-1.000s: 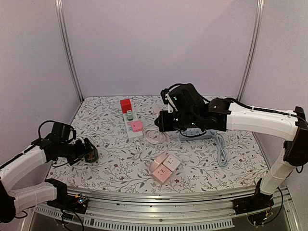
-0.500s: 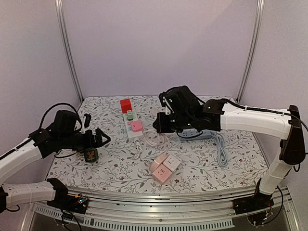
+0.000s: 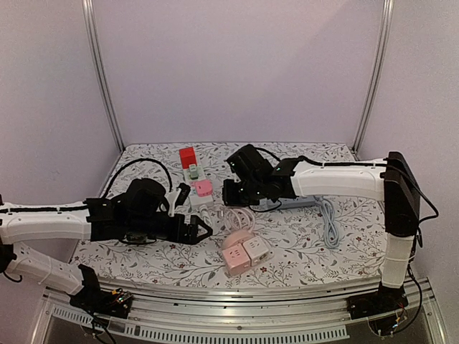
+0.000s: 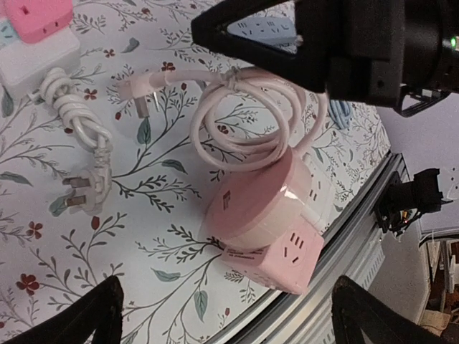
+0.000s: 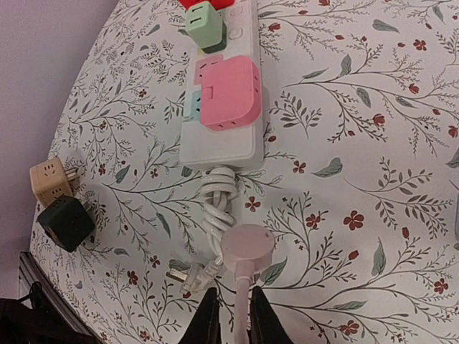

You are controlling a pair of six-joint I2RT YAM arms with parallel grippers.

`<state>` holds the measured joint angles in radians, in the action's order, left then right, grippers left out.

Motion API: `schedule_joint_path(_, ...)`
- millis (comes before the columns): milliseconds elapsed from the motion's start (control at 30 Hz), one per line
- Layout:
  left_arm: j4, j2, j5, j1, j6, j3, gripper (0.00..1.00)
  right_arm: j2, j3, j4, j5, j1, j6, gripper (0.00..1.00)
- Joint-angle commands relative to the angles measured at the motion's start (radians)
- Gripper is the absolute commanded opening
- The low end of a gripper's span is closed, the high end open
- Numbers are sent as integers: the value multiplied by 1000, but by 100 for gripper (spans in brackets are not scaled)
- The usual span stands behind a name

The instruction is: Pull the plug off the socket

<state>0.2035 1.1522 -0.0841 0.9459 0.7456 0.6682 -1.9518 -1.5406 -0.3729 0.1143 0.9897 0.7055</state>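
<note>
Pink plug [image 5: 247, 247] lies just beyond the right gripper [image 5: 233, 292].

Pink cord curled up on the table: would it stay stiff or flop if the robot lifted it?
Probably floppy: the pink cord lies in loose, rounded loops, not straight. Lifted, the loops would likely sag and unwind. It looks thin, so probably light.

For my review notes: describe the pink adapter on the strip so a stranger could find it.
At the back left of the table lies a white strip. Of three blocks along it, the pink adapter sits at the cord end, wider than the green block and red cube.
</note>
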Motion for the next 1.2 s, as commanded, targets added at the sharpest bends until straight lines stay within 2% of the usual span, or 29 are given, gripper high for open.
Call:
schedule_joint_path(0, -80, 82, 42, 63, -7, 51, 99, -65, -15, -33, -31, -22, 20, 18)
schedule_joint_path(100, -79, 133, 43, 82, -27, 84, 100, -50, -5, -36, -29, -31, 16, 27)
schedule_joint_path(200, -79, 183, 35, 95, -56, 128, 100, -9, 23, -38, -9, -39, 1, 41)
schedule_joint_path(400, -56, 302, 1, 131, -116, 227, 99, 157, 164, -48, 46, -53, -2, 64)
schedule_joint_path(567, 36, 409, 42, 171, -154, 318, 100, 318, 298, -70, 98, -68, 13, 76)
schedule_joint_path(733, 133, 486, 137, 188, -168, 395, 100, 449, 398, -79, 133, -76, 42, 81)
schedule_joint_path(900, 174, 557, 155, 203, -198, 465, 98, 518, 443, -80, 153, -78, 66, 81)
schedule_joint_path(1167, 240, 625, 180, 215, -222, 549, 77, 525, 443, -81, 159, -81, 62, 81)
